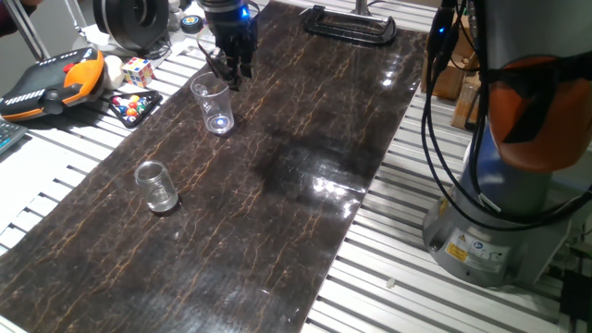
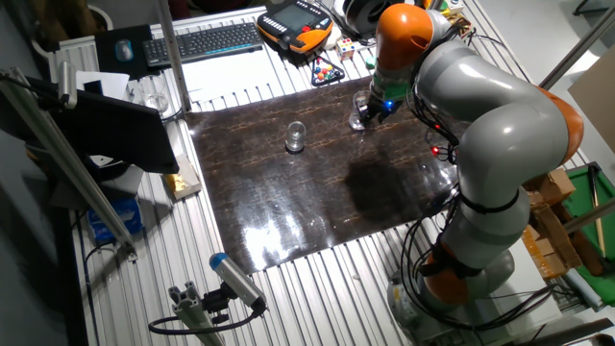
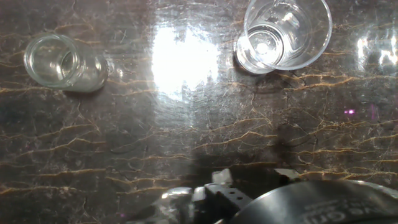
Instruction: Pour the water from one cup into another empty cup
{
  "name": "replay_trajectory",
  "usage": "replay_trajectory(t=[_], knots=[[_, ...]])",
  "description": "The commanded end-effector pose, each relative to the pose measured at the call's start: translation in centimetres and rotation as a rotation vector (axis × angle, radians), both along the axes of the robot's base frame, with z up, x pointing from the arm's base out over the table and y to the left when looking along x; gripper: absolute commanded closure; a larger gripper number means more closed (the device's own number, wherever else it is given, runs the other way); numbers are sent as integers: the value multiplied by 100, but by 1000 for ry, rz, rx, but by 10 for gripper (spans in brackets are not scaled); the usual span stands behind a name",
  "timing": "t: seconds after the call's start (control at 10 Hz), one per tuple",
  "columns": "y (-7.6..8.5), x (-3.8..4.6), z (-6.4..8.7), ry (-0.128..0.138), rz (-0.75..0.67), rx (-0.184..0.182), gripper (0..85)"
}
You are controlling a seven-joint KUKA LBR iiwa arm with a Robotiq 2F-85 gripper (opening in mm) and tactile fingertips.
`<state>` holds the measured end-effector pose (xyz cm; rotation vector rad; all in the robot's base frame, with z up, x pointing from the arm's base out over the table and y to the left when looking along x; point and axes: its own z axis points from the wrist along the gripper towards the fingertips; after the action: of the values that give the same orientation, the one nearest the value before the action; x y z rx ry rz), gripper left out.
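Note:
The short squat glass [image 1: 157,187] stands upright on the dark marble-patterned mat [image 1: 277,222], toward its near left. The taller tapered clear cup [image 1: 215,104] stands upright farther back. My gripper [image 1: 231,76] hangs just behind and above the taller cup's rim, its dark fingers apart and holding nothing. In the hand view the short glass [image 3: 59,60] is at upper left and the taller cup [image 3: 283,34] at upper right; the fingers show at the bottom. The other fixed view has the short glass [image 2: 295,136] left of the taller cup [image 2: 361,113], with the gripper [image 2: 371,108] beside it.
An orange teach pendant [image 1: 51,81], a Rubik's cube [image 1: 138,71] and a tray of coloured balls [image 1: 134,104] lie left of the mat. A black clamp [image 1: 350,23] rests at the mat's far end. The arm's base [image 1: 490,231] stands at the right.

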<state>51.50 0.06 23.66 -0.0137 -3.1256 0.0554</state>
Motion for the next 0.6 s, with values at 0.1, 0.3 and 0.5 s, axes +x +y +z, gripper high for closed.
replay_trajectory(t=[0.1, 0.3, 0.5], knots=[[-1, 1, 0, 1, 0, 0, 843], [-1, 0, 0, 5, -2, 2, 843], [-2, 2, -2, 5, -5, 1, 843]])
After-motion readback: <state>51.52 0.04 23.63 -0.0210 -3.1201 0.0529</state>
